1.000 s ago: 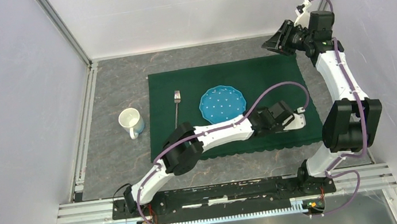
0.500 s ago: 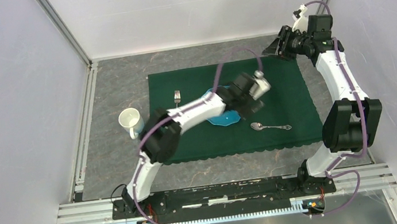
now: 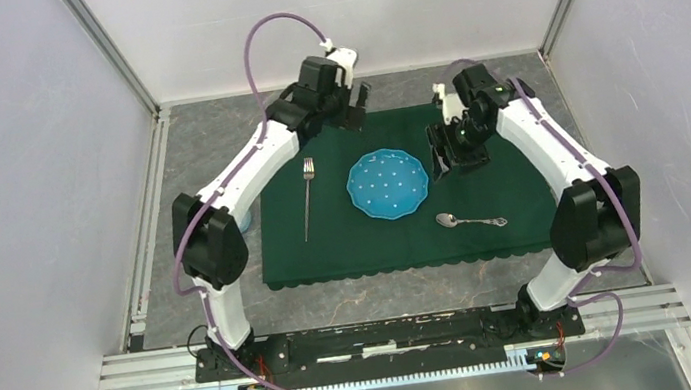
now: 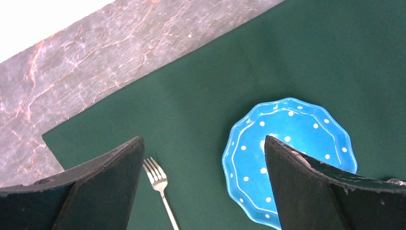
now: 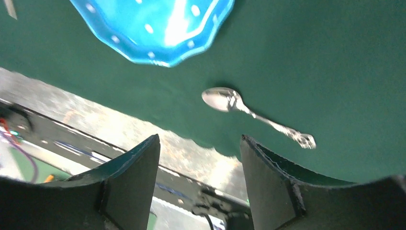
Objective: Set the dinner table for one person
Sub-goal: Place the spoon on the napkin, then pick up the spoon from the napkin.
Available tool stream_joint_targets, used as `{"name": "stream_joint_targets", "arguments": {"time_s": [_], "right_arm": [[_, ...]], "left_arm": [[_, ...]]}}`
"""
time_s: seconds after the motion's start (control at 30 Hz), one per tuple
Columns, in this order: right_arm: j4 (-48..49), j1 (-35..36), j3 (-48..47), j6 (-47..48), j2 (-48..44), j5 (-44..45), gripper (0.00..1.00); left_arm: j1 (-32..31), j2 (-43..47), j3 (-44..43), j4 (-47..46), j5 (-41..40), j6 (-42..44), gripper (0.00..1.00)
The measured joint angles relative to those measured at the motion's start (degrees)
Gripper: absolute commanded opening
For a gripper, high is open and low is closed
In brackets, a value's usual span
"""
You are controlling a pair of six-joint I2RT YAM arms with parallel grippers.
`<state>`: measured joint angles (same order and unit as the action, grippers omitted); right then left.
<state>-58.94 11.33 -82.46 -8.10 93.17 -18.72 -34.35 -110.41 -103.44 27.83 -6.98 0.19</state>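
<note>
While on green cloth (image 3: pixel 347 240), dotted plate (image 3: pixel 387 183)

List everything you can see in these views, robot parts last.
dinner table: one, dark grey stone-look with pale and reddish veins, under everything.
cloth: one, dark green, scalloped near edge, spread flat on the middle of the table.
plate: one, bright blue with white dots, at the centre of the cloth.
fork: one, silver, on the cloth left of the plate, tines pointing away from the arm bases.
spoon: one, silver, on the cloth to the near right of the plate, lying crosswise, bowl towards the plate.
left gripper: one, black fingers, open and empty, above the cloth's far left part.
right gripper: one, black fingers, open and empty, above the cloth right of the plate.
</note>
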Motion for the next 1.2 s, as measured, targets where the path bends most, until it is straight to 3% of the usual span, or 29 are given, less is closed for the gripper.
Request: {"name": "stream_joint_targets", "arguments": {"time_s": [0.27, 0.57, 0.8, 1.2], "right_arm": [[-9.77, 3.48, 0.02, 3.04, 0.55, 12.31, 0.7], [-10.62, 5.53, 12.57, 0.15, 0.52, 17.25, 0.73], [-5.35, 5.7, 19.43, -1.7, -2.03, 18.56, 0.73], [5.75, 5.84, 19.02, 3.34, -1.11, 17.0, 0.73]], "left_arm": [[8.7, 2.05, 0.83, 1.97, 3.37, -3.58, 1.0], [12.04, 4.74, 1.57, 2.95, 4.74, -6.38, 1.0], [13.51, 4.83, 1.64, 3.26, 5.88, -6.6, 1.0], [16.98, 6.14, 4.94, 3.43, 6.05, -6.8, 1.0]]}}
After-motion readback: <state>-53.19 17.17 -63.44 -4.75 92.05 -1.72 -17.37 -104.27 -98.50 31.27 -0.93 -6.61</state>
